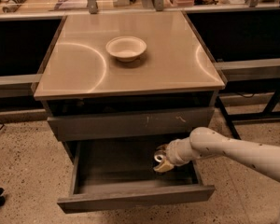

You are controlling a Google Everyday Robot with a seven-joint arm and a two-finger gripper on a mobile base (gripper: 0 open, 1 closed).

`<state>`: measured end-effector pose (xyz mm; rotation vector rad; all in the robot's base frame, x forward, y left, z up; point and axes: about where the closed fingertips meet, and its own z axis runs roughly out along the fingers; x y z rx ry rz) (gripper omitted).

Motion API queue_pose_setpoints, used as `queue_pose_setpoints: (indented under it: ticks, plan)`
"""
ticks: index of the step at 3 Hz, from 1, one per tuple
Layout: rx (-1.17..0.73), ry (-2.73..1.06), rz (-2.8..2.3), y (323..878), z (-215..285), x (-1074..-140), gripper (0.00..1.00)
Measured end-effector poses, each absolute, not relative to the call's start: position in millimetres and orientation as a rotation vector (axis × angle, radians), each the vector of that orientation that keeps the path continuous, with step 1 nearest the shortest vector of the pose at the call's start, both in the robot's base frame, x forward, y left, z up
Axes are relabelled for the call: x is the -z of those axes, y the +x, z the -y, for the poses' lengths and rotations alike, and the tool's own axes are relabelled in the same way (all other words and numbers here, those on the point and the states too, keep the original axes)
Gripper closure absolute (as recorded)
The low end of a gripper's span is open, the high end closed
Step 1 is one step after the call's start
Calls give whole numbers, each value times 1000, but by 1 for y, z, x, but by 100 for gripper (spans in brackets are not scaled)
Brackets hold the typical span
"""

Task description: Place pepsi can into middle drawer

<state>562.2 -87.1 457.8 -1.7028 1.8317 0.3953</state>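
Observation:
The middle drawer [130, 197] is pulled open below the cabinet top, a wide shallow dark grey box with a plain front panel. My gripper [161, 161] reaches in from the right over the drawer's right half, on a white arm. It is shut on the pepsi can [158, 157], of which only the silver top shows between the pale fingers. The can is inside the drawer's space, near its floor; whether it touches the floor is hidden.
A cream bowl [126, 48] sits on the tan cabinet top [177, 55]. A closed grey drawer front with pale scratches [130, 122] lies just above the open drawer. Dark shelves flank the cabinet. Speckled floor lies in front.

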Motion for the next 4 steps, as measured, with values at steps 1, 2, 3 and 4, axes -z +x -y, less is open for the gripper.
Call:
queue_pose_setpoints:
  ticks: [1, 2, 3, 4]
  plan:
    - [-418, -1703, -1844, 573, 84, -440, 100]
    - [-429, -1701, -1841, 581, 78, -424, 100]
    - [-432, -1700, -1841, 581, 77, -422, 85]
    - [-432, -1700, -1841, 581, 77, -422, 62]
